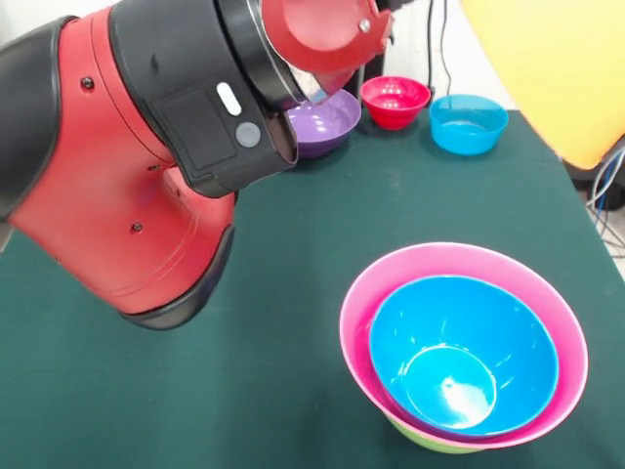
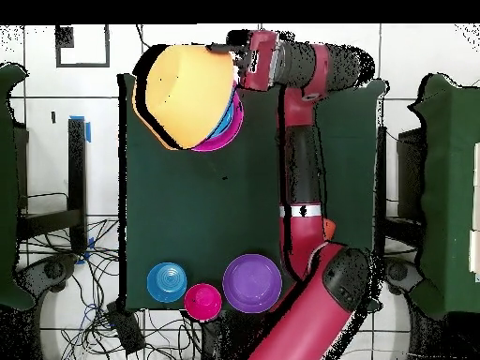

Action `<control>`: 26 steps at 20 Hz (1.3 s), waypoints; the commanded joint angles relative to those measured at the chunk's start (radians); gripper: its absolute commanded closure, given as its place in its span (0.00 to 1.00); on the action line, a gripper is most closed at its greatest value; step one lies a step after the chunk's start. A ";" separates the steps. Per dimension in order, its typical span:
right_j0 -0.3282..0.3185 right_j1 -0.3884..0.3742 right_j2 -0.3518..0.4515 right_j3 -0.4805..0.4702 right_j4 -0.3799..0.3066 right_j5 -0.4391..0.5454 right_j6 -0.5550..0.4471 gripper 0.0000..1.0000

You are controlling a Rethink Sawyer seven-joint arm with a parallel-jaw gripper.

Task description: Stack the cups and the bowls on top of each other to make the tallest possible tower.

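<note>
The tower is a large pink bowl point(image 1: 459, 256) with a medium blue bowl point(image 1: 459, 342) nested inside it and a green bowl point(image 1: 430, 442) underneath. A large orange bowl point(image 1: 547, 68) hangs tilted in the air above it. From overhead, the orange bowl point(image 2: 183, 94) covers most of the pink bowl point(image 2: 217, 142). My gripper point(image 2: 234, 58) is at the orange bowl's rim and shut on it. The front view does not show the gripper. A small orange-red bit point(image 2: 328, 228) peeks out beside the arm. I cannot tell whether it is the cup.
A purple bowl point(image 1: 327, 122) point(image 2: 252, 282), a small magenta-red bowl point(image 1: 395, 101) point(image 2: 202, 301) and a small blue bowl point(image 1: 469, 124) point(image 2: 167, 281) sit in a row on the green table point(image 2: 187, 216). The arm's bulk point(image 1: 127, 176) fills the front view's left.
</note>
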 commanded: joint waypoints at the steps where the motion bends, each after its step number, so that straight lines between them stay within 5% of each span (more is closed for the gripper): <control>1: 0.059 0.017 -0.028 -0.169 0.132 0.117 -0.213 1.00; 9: 0.107 -0.021 -0.114 -0.240 0.264 0.175 -0.069 1.00; 13: 0.116 -0.029 -0.145 -0.254 0.282 0.210 -0.079 1.00; 17: 0.120 -0.035 -0.177 -0.274 0.251 0.214 -0.140 1.00; 21: 0.121 -0.041 -0.203 -0.283 0.263 0.225 -0.100 1.00; 26: 0.115 -0.053 -0.259 -0.310 0.171 0.201 -0.115 1.00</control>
